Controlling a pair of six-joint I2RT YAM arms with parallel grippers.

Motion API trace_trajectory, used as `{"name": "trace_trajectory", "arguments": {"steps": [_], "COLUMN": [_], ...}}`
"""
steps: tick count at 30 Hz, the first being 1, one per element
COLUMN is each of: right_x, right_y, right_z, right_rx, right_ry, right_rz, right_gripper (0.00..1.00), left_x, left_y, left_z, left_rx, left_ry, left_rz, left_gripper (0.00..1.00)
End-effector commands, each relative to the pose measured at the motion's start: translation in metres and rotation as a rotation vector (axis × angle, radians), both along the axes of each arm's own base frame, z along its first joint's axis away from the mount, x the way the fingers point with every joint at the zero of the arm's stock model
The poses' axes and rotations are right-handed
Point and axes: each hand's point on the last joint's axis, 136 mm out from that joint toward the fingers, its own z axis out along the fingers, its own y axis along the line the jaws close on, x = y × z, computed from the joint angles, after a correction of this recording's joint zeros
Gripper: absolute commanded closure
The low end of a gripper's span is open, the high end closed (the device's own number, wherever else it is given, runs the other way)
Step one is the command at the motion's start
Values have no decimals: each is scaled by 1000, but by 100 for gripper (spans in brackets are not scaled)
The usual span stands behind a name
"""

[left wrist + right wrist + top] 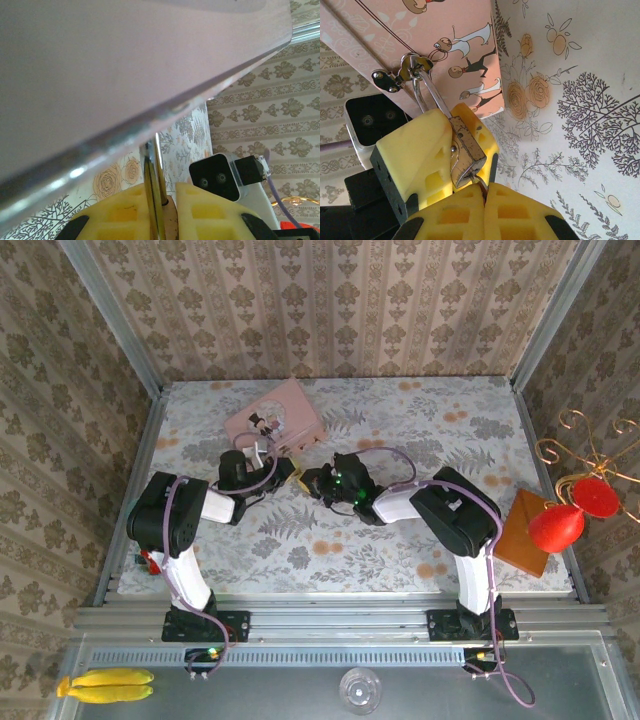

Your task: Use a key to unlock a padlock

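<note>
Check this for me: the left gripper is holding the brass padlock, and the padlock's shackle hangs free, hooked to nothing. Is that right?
Not quite. The left gripper does hold the padlock, but its shackle is not free: it is hooked through the metal latch on the pink tin. The right wrist view shows this.
</note>
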Motion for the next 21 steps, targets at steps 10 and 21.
{"name": "trace_trajectory", "arguments": {"steps": [10,21], "right_x": [46,17], "right_y": [-13,-27], "right_z": [41,22], "right_rx": [-48,-135], "right_ry": [-108,-109], "right_rz": [-66,11], "right_gripper": [100,75], "left_x": [-41,-39], "left_y": [-20,-5], "left_z": [-12,-17], "left_rx": [-29,15], "left_ry": [151,159], "left_rz": [-163,-105], "left_gripper": [100,100]}}
